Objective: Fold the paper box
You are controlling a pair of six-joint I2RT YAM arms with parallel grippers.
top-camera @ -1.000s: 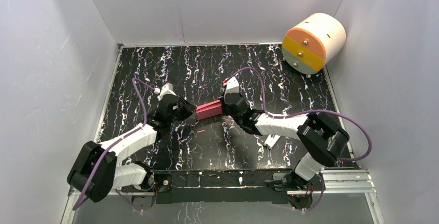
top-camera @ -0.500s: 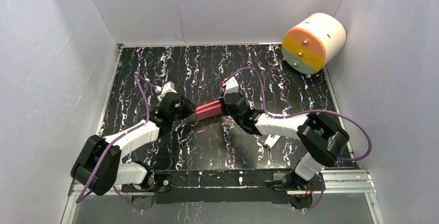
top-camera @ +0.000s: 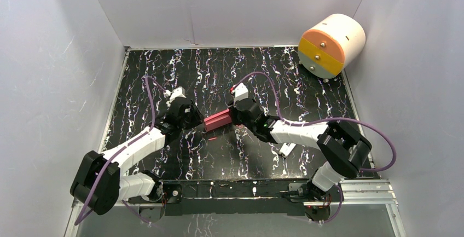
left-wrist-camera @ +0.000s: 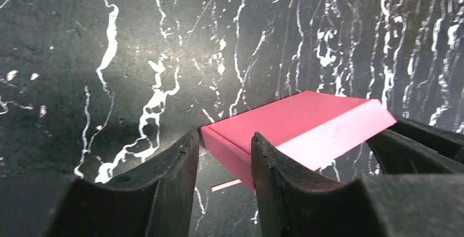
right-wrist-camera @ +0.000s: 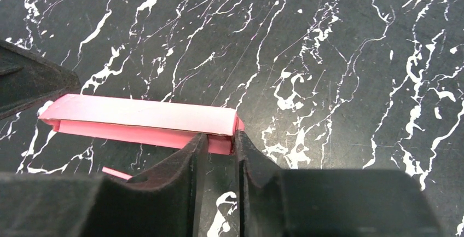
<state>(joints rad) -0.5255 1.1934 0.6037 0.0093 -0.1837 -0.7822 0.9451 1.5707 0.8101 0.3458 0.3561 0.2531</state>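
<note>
Left and right jaws, narrowly parted, straddle the paper box (top-camera: 218, 120); we cannot tell if they grip. A cylinder (top-camera: 331, 45) stands well apart.

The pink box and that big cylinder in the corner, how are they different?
The paper box is pink-red, long and small; the cylinder is white with an orange-and-yellow face, far bulkier. The paper box is in the middle, between the left gripper and right gripper; the cylinder sits in the far right corner, untouched.
</note>
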